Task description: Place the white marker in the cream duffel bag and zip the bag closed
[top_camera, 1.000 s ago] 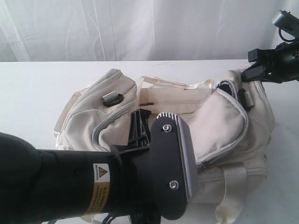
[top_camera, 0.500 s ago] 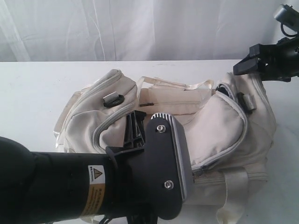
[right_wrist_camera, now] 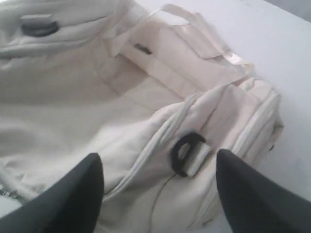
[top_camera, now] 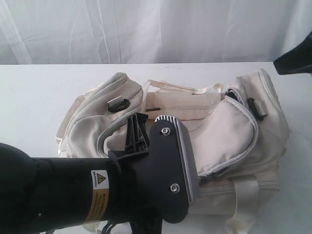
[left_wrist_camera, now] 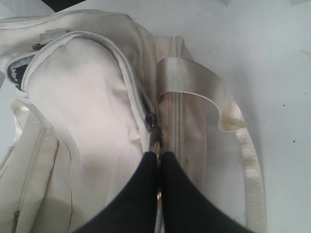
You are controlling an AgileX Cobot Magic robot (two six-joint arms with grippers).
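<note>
We judge the large soft cream fabric duffel bag (top_camera: 229,131) to be light and floppy. Its cloth sags and folds, so it will drag and bunch rather than resist a pull, and the zip will run cleanly only if the fabric beside it is kept taut. The best holds are the small metal zipper pull (left_wrist_camera: 154,128) for closing, and the shiny cream webbing handle (left_wrist_camera: 194,82) or a seam edge for bracing; the webbing looks slippery, the canvas less so. The bag lies on its side across the middle of the white counter (top_camera: 39,92). It has grey zip tracks curving round bulging pockets and a black clip (right_wrist_camera: 184,150) on a cream tab towards 3 o'clock. The left end effector (left_wrist_camera: 158,167) is pinched fully together on the zipper pull, and its arm fills the exterior view from 7 to 8 o'clock. The right end effector (right_wrist_camera: 158,158) is spread wide with nothing in it, above the clip end of the bag, at about 2 o'clock in the exterior view. The slim white marker shows in no view; we cannot tell whether it lies inside.
</note>
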